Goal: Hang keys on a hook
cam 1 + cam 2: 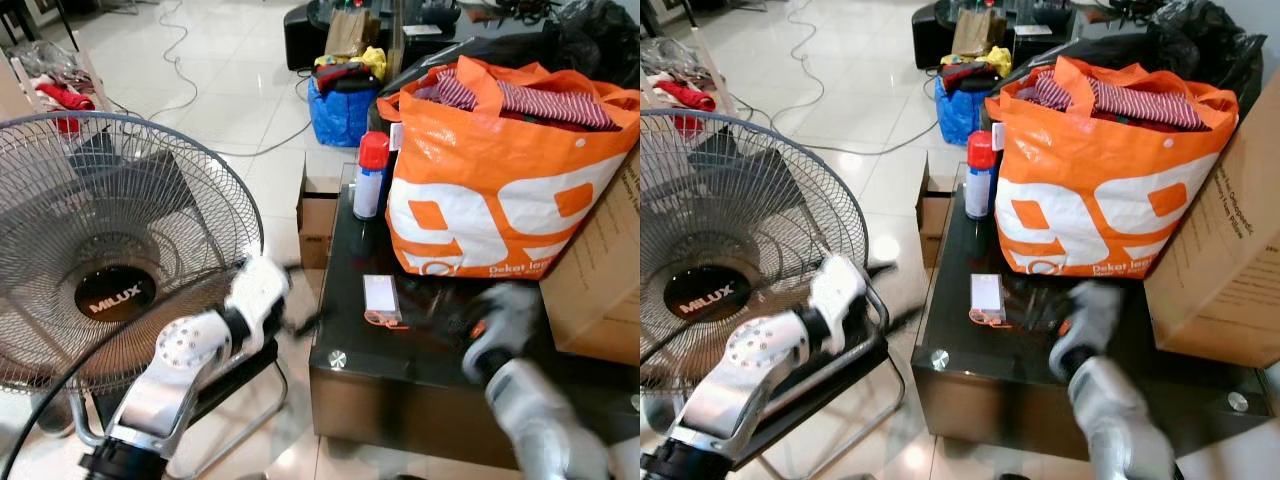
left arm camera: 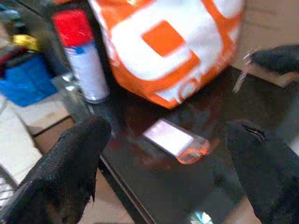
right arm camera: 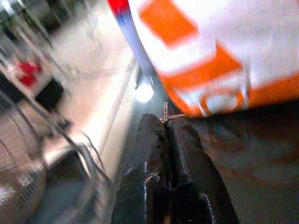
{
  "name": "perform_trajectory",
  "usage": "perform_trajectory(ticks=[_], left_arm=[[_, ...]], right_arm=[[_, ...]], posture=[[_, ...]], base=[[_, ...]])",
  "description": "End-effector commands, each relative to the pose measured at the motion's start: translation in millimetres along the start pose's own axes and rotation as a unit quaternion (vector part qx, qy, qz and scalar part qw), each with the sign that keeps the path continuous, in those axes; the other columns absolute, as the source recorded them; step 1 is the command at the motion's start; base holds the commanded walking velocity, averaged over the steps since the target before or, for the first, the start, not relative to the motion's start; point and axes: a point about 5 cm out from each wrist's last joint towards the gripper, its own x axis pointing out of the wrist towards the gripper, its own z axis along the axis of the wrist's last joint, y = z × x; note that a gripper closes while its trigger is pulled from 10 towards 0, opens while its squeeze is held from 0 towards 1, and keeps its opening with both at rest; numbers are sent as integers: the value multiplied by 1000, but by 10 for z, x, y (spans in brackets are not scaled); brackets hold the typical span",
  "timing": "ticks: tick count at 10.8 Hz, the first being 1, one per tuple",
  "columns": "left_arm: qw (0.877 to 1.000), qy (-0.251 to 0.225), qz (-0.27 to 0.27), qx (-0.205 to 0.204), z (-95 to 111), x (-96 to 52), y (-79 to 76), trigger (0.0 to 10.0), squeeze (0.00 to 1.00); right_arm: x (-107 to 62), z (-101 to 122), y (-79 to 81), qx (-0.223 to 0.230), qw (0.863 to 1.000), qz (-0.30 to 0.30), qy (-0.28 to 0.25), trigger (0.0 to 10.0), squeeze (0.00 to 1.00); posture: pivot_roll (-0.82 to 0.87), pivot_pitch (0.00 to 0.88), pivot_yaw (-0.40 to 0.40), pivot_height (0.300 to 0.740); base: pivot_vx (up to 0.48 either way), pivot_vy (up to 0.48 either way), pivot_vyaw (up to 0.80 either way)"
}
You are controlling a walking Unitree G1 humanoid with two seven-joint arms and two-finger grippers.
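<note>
Our right gripper (image 3: 167,122), fingers pressed together, pinches a thin metal key (image 3: 165,111) above the black glass table (image 1: 420,350); our left gripper (image 2: 163,154) is spread; hanging remains, we judge.

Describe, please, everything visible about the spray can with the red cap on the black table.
The spray can is a slim cylinder with a bright red cap, a white body and a blue band below the cap; its print is too small to read. It looks like metal with a plastic cap, which is on. It stands upright near the far left corner of the glossy black table, close beside the orange bag; whether they touch cannot be told.
</note>
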Motion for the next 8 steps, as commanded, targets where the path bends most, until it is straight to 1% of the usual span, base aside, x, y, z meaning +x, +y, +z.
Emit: perform_trajectory(ticks=[1, 2, 3, 4, 5, 6, 8], left_arm=[[999, -23, 35, -4, 109, -22, 69, 10000, 0], [996, -41, 82, -13, 166, -54, 85, 10000, 0], [993, -42, 108, -22, 172, -89, 86, 10000, 0], [989, -48, 140, -26, 177, -146, 87, 10000, 0], [985, -51, 166, -22, 187, -157, 116, 10000, 0], [985, -52, 165, -13, 210, -145, 113, 10000, 0], [984, -54, 169, -7, 265, -141, 132, 10000, 0]], right_arm=[[-50, 85, 43, 31, 999, 0, -16, 0, 0], [-124, 221, 163, 16, 999, 10, -46, 0, 0], [-171, 282, 237, 7, 998, 17, -59, 0, 0], [-207, 358, 323, -25, 998, 23, -59, 10000, 0], [-157, 401, 364, -36, 997, 24, -61, 10000, 0], [-114, 411, 345, -24, 998, 8, -65, 10000, 0], [-84, 424, 308, -38, 997, -11, -65, 10000, 0]], posture=[[-47, 0, 54, 740], [-39, 0, 47, 740], [-32, 0, 39, 740], [-21, 0, 29, 740], [-4, 0, 17, 740], [2, 0, 13, 740], [-3, 0, 21, 740]], base=[[0, 0, 0], [0, 0, 0], [0, 0, 0], [0, 0, 0], [0, 0, 0], [0, 0, 0], [0, 0, 0]])
